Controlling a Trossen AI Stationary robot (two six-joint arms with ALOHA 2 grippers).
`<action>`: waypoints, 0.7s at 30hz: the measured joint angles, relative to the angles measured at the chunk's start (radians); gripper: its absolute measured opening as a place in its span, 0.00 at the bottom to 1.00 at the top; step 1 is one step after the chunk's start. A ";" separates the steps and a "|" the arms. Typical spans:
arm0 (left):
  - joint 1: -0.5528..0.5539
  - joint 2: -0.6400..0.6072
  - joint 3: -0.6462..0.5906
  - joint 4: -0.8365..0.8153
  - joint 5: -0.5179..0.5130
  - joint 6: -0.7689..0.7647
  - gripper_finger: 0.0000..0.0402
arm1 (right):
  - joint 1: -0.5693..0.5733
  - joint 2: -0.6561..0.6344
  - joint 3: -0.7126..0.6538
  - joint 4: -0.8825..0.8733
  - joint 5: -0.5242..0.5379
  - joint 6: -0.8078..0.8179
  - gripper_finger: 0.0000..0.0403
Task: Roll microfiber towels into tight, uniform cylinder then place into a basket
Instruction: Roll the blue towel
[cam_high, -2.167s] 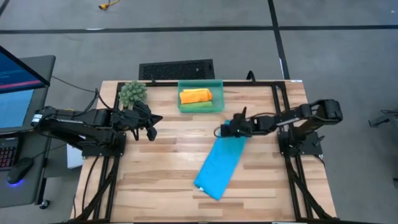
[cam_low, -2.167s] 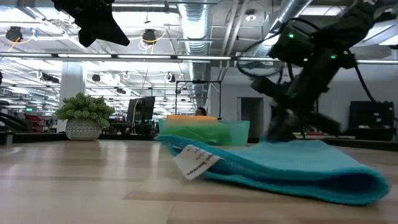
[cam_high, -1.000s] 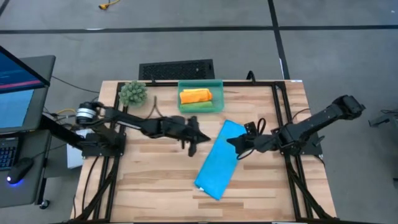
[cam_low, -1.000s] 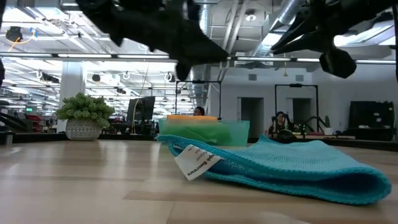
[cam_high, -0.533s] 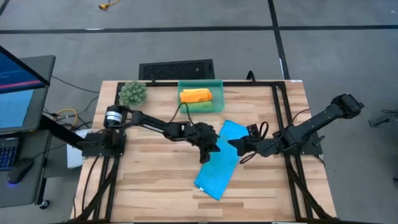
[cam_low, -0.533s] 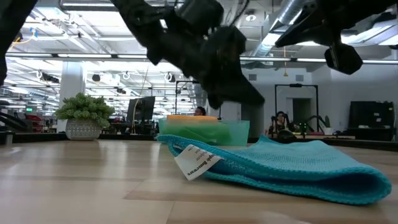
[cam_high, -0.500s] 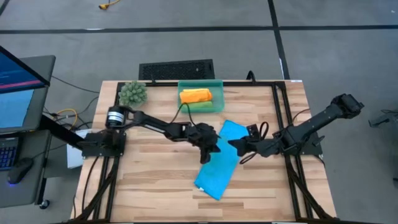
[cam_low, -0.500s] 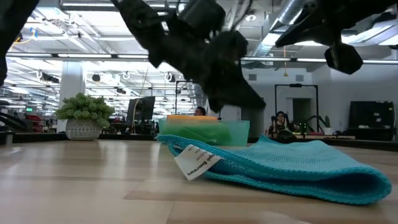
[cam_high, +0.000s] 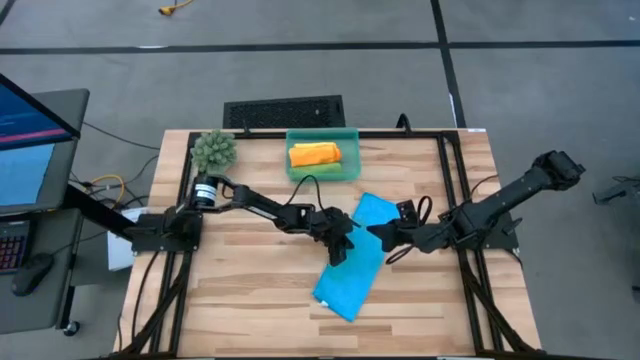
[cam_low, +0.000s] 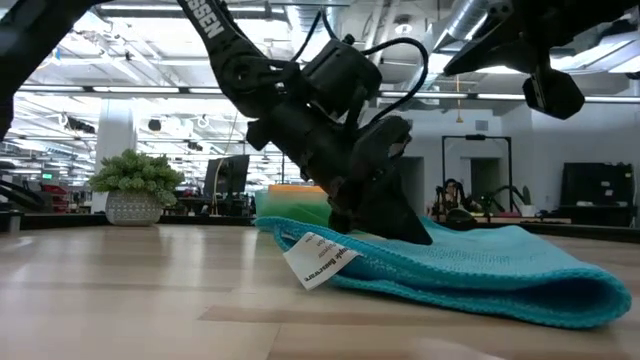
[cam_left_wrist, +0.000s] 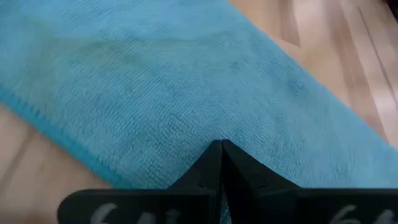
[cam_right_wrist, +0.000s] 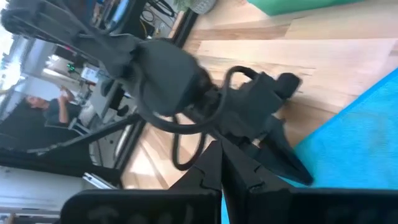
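Observation:
A bright blue towel (cam_high: 352, 262) lies as a long folded strip, aslant on the wood at mid-table, with a white tag (cam_low: 320, 262) at one edge. My left gripper (cam_high: 340, 252) is shut, and its tips are down on the towel about halfway along its left long edge. Shut as well, my right gripper (cam_high: 378, 236) hangs raised over the towel's right edge, clear of it in the low view (cam_low: 545, 90). The teal basket (cam_high: 322, 131) at the far edge holds an orange roll (cam_high: 314, 154) and a green roll (cam_high: 320, 171). My left gripper sets its shut fingertips (cam_left_wrist: 221, 152) on the towel's upper face (cam_left_wrist: 205, 124), just inside its left long edge and about mid-length. The fingers slant down from the table's left side (cam_low: 405, 232). The towel lies flat on the table under them.
A spiky green plant ball (cam_high: 213, 150) stands at the far left corner, left of the basket. A black keyboard (cam_high: 283, 111) lies beyond the far edge. Black frame rails run along both table sides. Bare wood stretches over the near left.
My left gripper, shut throughout, has reached out toward the table's right edge and come down, tipping more steeply, until its tips meet the blue towel. The towel lies as before.

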 joint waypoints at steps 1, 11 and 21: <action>-0.005 0.000 -0.003 -0.001 -0.014 -0.033 0.00 | 0.000 0.000 0.000 -0.006 -0.002 0.000 0.06; -0.098 -0.018 -0.062 -0.009 -0.235 -0.342 0.00 | 0.000 0.000 0.000 -0.052 -0.009 0.000 0.06; -0.165 -0.177 -0.246 -0.039 -0.391 -0.637 0.00 | 0.000 0.000 0.000 -0.072 -0.030 0.000 0.07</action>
